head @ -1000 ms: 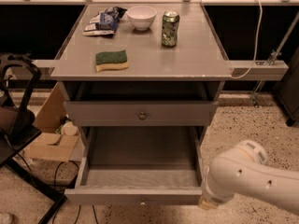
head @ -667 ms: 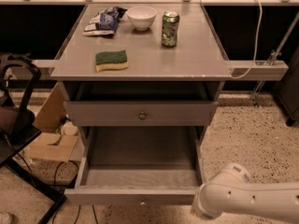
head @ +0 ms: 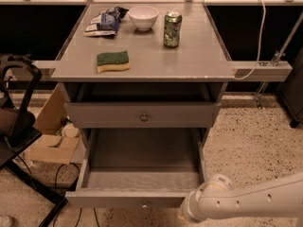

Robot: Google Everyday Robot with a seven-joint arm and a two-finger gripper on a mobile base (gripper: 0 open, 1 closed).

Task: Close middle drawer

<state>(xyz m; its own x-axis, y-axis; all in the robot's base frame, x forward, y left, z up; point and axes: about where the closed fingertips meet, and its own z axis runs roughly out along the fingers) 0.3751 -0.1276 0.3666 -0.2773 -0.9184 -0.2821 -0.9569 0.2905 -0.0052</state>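
Low at the near edge, with the gripper (head: 187, 213) by the right front corner of the wide-open middle drawer (head: 132, 198), open or closed impossible to tell, shift toward the small knob (head: 144, 205), press square and push straight back until flush under the upper drawer (head: 142, 113).

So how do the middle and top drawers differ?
The middle drawer is pulled far out, its grey tray showing; the top drawer sits much further in, inside hidden. The top drawer's front is taller and its knob bigger than the middle drawer's. Both are grey, with one central knob. The gripper is by the middle drawer's front right corner.
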